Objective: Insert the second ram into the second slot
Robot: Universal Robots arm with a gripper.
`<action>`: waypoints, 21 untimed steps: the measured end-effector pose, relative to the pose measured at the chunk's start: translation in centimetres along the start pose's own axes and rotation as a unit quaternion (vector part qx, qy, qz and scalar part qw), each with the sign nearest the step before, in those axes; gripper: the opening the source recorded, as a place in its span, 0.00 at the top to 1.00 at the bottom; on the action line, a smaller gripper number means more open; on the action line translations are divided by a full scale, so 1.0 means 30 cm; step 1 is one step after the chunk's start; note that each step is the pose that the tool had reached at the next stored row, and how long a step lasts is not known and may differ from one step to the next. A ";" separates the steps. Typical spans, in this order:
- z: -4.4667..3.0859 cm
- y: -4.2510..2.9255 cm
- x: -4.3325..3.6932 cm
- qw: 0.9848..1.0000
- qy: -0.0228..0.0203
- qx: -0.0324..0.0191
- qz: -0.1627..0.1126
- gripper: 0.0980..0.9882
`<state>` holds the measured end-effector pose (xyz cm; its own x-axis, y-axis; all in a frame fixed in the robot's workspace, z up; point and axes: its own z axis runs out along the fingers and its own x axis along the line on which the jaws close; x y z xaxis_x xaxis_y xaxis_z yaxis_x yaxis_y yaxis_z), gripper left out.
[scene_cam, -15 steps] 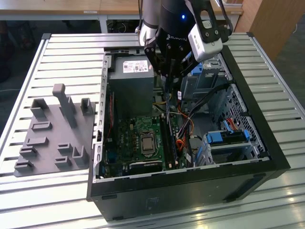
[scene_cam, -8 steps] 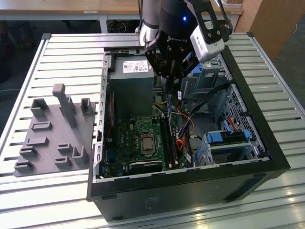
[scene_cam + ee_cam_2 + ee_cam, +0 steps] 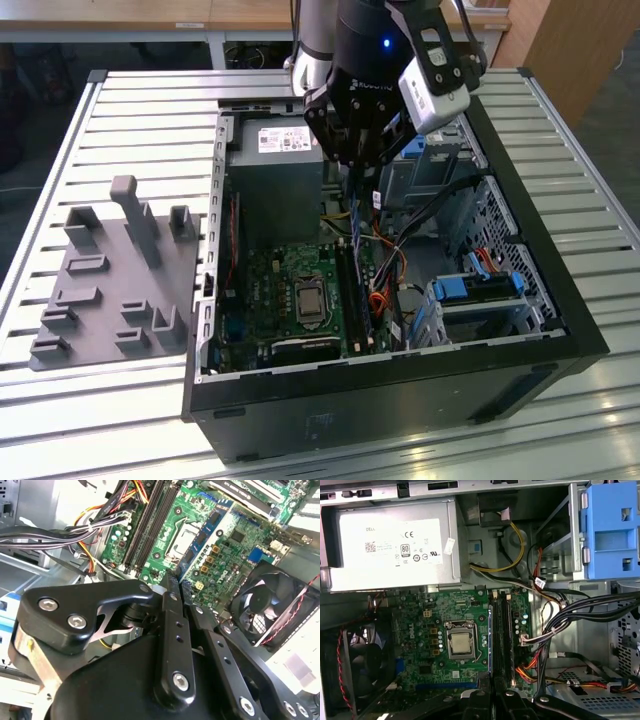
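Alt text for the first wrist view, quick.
The fingers hold the second ram edge-on over the green motherboard, running along its black memory slots beside the processor socket. A grey power supply lies beyond, a blue drive bay to one side.

Matt black end effector (image 3: 179, 586), glossy green mobo (image 3: 415, 626), ribbed bare-metal table (image 3: 130, 110), matt grey plastic fixture (image 3: 100, 300)

Second ram (image 3: 493, 682): thin dark-blue board, seen edge-on, so label and chips are hidden. It stands on its long edge, clamped between the fingertips of the gripper (image 3: 493, 694) and held clear above the motherboard, not seated. It seems lined up lengthwise with the second slot (image 3: 499, 635), a long, black, empty slot beside the processor socket.
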<state>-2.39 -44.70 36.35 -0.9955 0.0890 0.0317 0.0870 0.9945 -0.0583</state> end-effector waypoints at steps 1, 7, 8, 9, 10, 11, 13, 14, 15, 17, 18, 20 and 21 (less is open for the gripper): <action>0.001 0.000 0.000 1.000 0.000 0.000 0.000 0.95; 0.007 0.000 0.000 1.000 0.000 0.000 0.000 0.95; 0.008 0.000 0.000 1.000 0.000 0.000 0.000 0.95; 0.009 0.001 0.000 1.000 0.000 0.000 0.000 0.95; 0.009 0.001 0.000 1.000 0.000 0.000 0.000 0.95; 0.010 0.001 0.000 1.000 0.000 0.000 0.000 0.95; 0.012 0.001 0.000 1.000 0.000 0.000 0.000 0.95; 0.012 0.001 0.000 1.000 0.000 0.000 0.000 0.95; 0.013 0.001 0.000 1.000 0.000 0.000 0.000 0.95; 0.014 0.001 0.000 1.000 0.000 0.000 0.000 0.95; 0.015 0.001 0.000 1.000 0.000 0.000 0.000 0.95; 0.018 0.001 -0.001 1.000 0.000 0.000 0.000 0.95; 0.020 0.001 -0.001 1.000 0.000 0.000 0.000 0.95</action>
<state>-2.39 -44.70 35.74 -0.9955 0.0889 0.0317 0.0870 0.9945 -0.0583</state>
